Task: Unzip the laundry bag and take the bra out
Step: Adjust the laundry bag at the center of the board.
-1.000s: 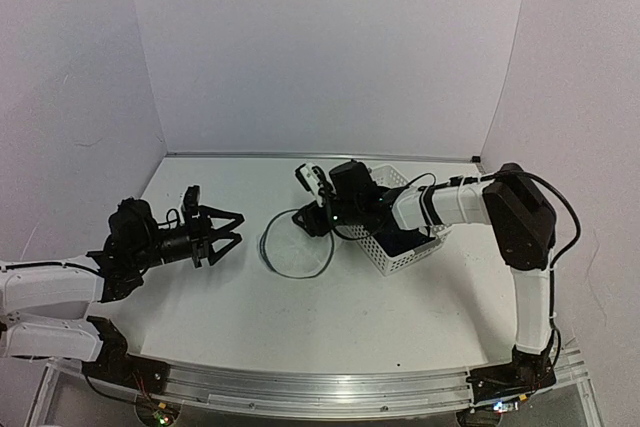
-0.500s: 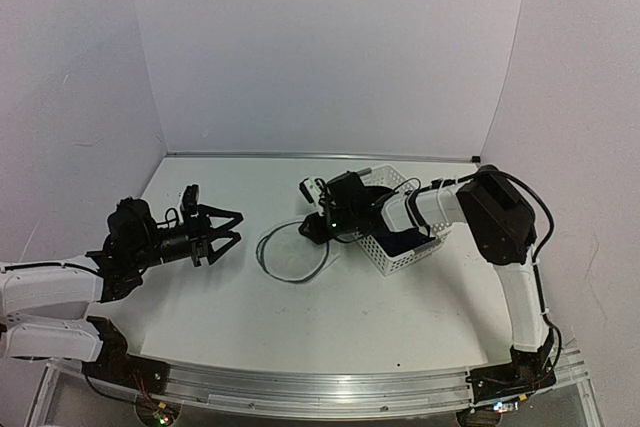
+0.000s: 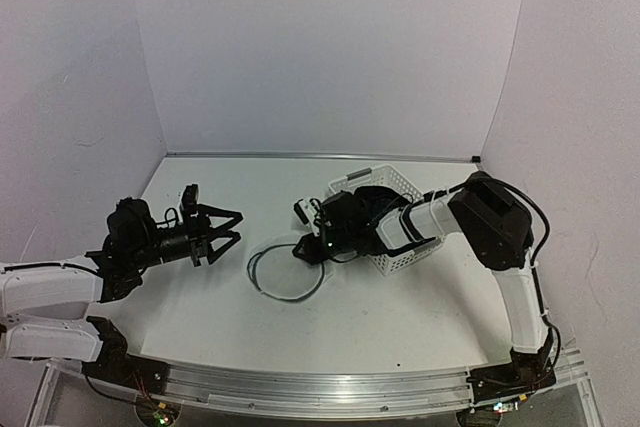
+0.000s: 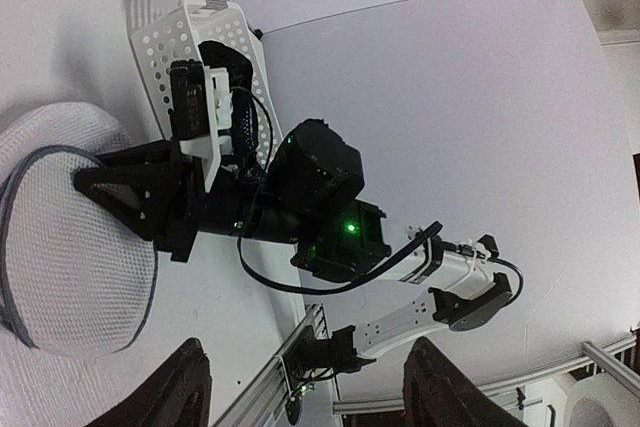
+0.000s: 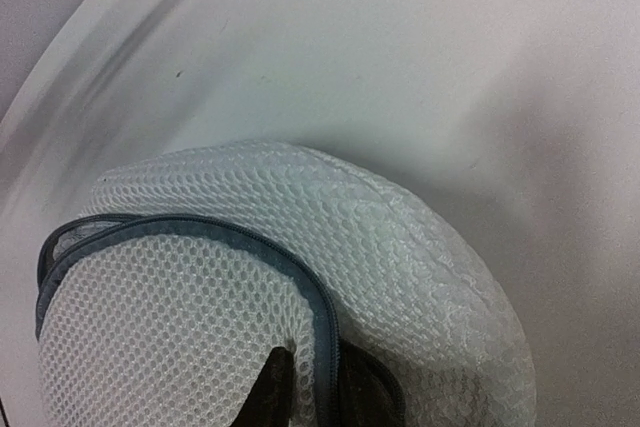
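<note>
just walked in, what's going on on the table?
The right claw is pinched on the dark rim of the white mesh laundry bag, which lies flattened on the table just left of the white slotted basket. The left claw hovers open further left, touching nothing. Something dark sits in the basket; I can't tell if it's the bra.

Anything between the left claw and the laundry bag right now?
Nothing visible: only bare table lies between the open left claw and the laundry bag. The right claw pinches the bag's far rim, outside that path.
</note>
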{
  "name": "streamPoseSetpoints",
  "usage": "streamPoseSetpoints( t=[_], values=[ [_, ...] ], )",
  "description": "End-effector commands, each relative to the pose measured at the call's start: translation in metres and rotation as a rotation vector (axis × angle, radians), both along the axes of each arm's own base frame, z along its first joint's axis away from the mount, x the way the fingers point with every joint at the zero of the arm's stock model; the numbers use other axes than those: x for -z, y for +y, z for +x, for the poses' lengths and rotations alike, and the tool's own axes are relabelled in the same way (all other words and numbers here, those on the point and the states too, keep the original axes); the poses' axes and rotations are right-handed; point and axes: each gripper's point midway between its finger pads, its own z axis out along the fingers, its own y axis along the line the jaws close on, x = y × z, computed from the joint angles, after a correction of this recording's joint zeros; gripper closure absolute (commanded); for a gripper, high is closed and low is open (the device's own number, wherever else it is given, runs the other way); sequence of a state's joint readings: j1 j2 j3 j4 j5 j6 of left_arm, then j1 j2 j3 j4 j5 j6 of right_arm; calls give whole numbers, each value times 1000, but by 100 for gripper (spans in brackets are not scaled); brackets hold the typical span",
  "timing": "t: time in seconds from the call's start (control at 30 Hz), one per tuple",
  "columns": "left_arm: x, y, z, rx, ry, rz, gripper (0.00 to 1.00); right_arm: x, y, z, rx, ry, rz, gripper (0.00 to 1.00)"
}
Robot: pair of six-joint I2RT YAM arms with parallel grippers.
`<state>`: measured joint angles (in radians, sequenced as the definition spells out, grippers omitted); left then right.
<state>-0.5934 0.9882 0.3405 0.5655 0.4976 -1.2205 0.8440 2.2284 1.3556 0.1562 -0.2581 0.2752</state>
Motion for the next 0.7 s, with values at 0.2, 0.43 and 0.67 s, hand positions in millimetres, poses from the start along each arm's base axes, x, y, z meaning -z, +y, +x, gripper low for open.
streamPoseSetpoints(
  t=[0.2,0.43,0.67],
  values=[
    [-31,3,0,-4,-92,-39,34,0,0,-41,-4,12,0,75],
    [-32,5,3,-3,-100,-30,34,-69,-1,-34,15,-88,85,57],
    [-34,10,5,-11,-119,-12,34,-119,-8,-30,49,-172,136,45]
  ],
)
